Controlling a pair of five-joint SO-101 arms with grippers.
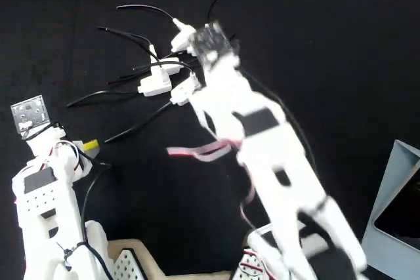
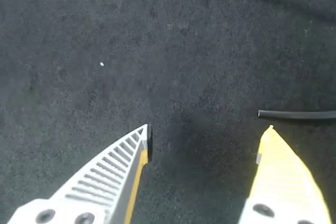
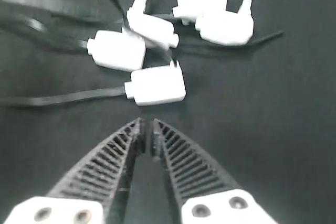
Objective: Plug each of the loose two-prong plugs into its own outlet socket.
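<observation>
Several white plug and socket bodies on black cables lie bunched at the far middle of the black table (image 1: 341,63). In the right wrist view the nearest white body (image 3: 157,85) lies just ahead of my right gripper (image 3: 147,128), which is shut with nothing in it. Others (image 3: 118,51) (image 3: 226,24) lie beyond. From above, the right gripper (image 1: 200,47) hangs over the bunch (image 1: 156,83). My left gripper (image 2: 207,132) is open over bare cloth at the near left (image 1: 84,147), with a black cable end (image 2: 296,114) beside its yellow finger (image 2: 278,171).
A small grey metal plate (image 1: 29,113) is fixed to the wrist of the left arm, at the left edge. A blue-grey box (image 1: 400,195) stands at the right edge. A beige tray (image 1: 141,260) sits at the front between the arm bases. Loose black cables (image 1: 125,34) fan out leftward.
</observation>
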